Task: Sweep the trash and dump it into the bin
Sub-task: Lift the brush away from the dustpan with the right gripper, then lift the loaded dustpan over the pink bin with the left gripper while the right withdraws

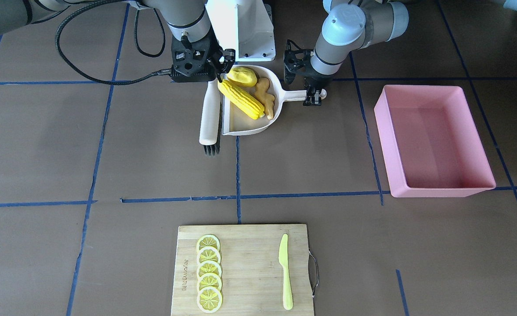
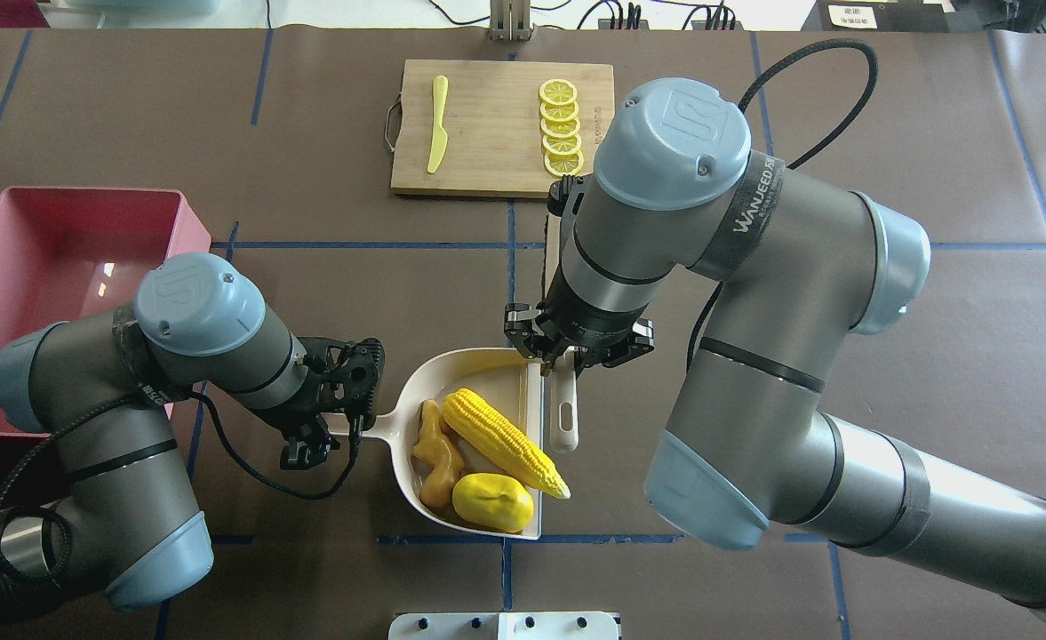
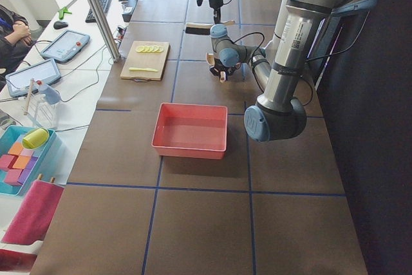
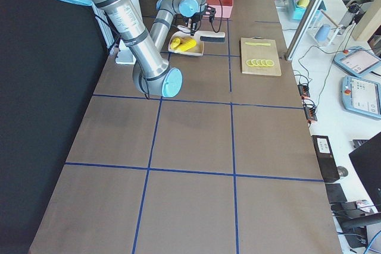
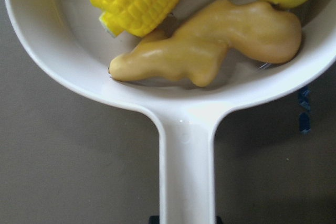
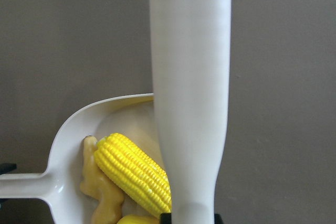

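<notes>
The corn cob (image 2: 500, 440), the ginger root (image 2: 434, 453) and the yellow oval lump (image 2: 491, 500) all lie inside the beige dustpan (image 2: 416, 391) near the robot's base. My left gripper (image 2: 345, 427) is shut on the dustpan's handle (image 5: 187, 171). My right gripper (image 2: 565, 360) is shut on the white brush's handle (image 6: 191, 77). The brush (image 1: 210, 116) runs along the pan's open edge, with its dark bristles (image 1: 211, 149) pointing away from the robot. The pink bin (image 2: 180, 231) stands empty to the left of my left arm and apart from the pan.
A wooden cutting board (image 1: 245, 245) at the far side holds several lemon slices (image 1: 208, 272) and a yellow-green plastic knife (image 1: 286, 272). The robot's white base (image 1: 245, 30) stands just behind the dustpan. Blue tape lines cross the brown table.
</notes>
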Action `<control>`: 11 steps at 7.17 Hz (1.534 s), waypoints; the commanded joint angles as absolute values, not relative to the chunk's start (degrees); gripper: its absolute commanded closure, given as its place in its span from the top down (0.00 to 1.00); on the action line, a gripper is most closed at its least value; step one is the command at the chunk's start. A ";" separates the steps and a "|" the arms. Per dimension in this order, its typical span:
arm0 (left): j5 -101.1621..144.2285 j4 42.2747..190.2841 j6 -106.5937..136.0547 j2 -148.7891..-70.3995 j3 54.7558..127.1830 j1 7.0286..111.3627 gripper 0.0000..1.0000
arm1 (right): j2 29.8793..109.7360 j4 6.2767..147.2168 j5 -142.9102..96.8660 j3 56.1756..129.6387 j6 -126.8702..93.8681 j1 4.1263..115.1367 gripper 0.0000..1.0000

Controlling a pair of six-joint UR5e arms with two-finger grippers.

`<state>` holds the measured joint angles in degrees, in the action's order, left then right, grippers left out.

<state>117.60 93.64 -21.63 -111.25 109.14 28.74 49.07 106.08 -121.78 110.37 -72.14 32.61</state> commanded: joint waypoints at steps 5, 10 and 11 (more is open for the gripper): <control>124.45 96.33 -18.73 -110.74 111.52 36.11 0.00 | 52.65 109.58 -121.73 115.13 -69.09 35.59 0.00; 132.26 96.06 -16.17 -103.47 121.45 45.41 0.00 | 56.15 110.39 -121.82 118.55 -68.38 38.92 0.00; 133.93 96.15 -16.26 -101.10 122.94 48.66 0.00 | 58.69 110.48 -121.82 120.74 -67.60 40.33 0.00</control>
<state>132.01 96.06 -16.22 -103.79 120.93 45.12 56.17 110.31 -121.78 118.54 -68.22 38.82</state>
